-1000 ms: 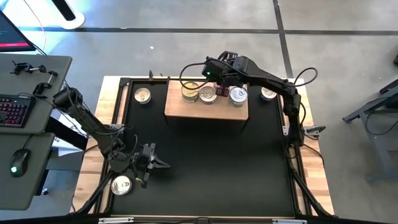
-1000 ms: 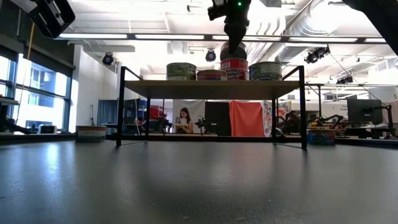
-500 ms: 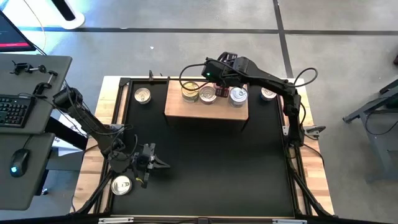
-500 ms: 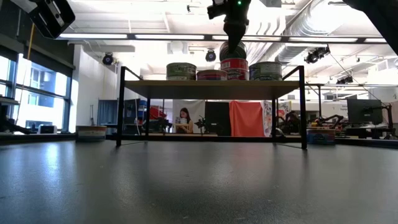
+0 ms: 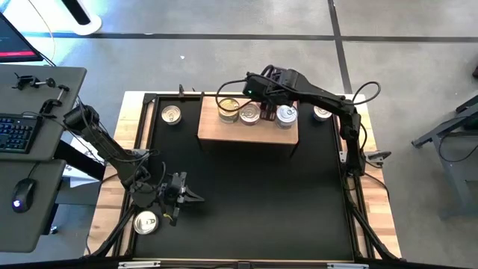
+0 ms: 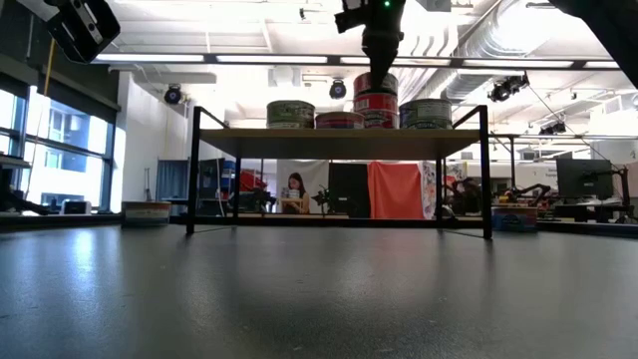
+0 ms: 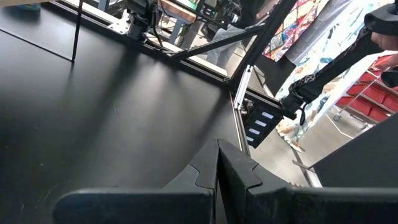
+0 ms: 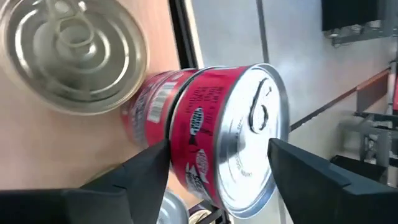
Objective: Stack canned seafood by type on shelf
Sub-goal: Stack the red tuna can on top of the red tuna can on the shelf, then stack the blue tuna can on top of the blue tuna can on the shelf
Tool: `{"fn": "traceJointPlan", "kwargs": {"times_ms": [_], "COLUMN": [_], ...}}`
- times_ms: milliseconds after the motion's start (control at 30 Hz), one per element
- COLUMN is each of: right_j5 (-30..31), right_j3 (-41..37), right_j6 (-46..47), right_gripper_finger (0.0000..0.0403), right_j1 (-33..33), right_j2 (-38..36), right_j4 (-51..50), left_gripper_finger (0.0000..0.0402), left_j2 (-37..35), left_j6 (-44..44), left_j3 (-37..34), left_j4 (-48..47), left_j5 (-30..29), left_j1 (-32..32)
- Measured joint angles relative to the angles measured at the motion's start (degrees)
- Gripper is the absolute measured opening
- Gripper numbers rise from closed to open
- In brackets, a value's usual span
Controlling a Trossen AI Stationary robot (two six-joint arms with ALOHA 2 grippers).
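Observation:
The shelf (image 5: 224,131), a light wooden board on black legs (image 6: 195,170), stands at the mat's far side. On it stand a gold-lidded tin (image 5: 229,110), a silver tin (image 5: 250,114), another silver tin (image 5: 287,114), and two red tins stacked, the top one (image 6: 376,82) on the lower one (image 6: 376,108). My right gripper (image 8: 217,146) hangs open over this stack, one finger on either side of the top red tin (image 8: 230,137). My left gripper (image 7: 217,149) waits shut above the mat's near left.
Loose tins lie on the table: one at the far left (image 5: 172,114), one right of the shelf (image 5: 323,112), one at the near left corner (image 5: 146,222). The black mat (image 5: 246,194) spreads in front of the shelf. A desk with a keyboard (image 5: 19,134) stands to the left.
My right gripper has opened and let go of the top red tin. The tin is still partly covered in the low view and stands upright on the lower red tin. The gripper has stayed over the stack.

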Motion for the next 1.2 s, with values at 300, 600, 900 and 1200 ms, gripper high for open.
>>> {"fn": "traceJointPlan", "kwargs": {"times_ms": [300, 600, 900, 1200], "right_j5": [-0.12, 2.47, -19.23, -33.84], "right_j3": [-0.02, 1.53, 2.05, 2.01], "right_j6": [-0.7, 0.85, 10.47, 9.85], "right_gripper_finger": [0.0264, 0.0264, 0.0264, 0.0264], "right_j1": [0.81, 1.35, 3.93, 12.89], "right_j2": [0.0, 0.02, -3.55, -3.85], "right_j4": [-0.81, -0.76, 4.88, 7.36], "left_gripper_finger": [0.0, 0.0, 0.0, 0.0], "left_j2": [0.0, 0.0, -0.24, -2.62], "left_j6": [0.0, 0.0, 17.47, 14.06], "left_j3": [0.0, 0.0, -0.04, 9.63], "left_j4": [-0.42, -0.25, 20.29, 1.85], "left_j5": [0.0, 0.0, 1.41, 28.92], "left_j1": [0.0, 0.0, 1.19, 15.89]}}
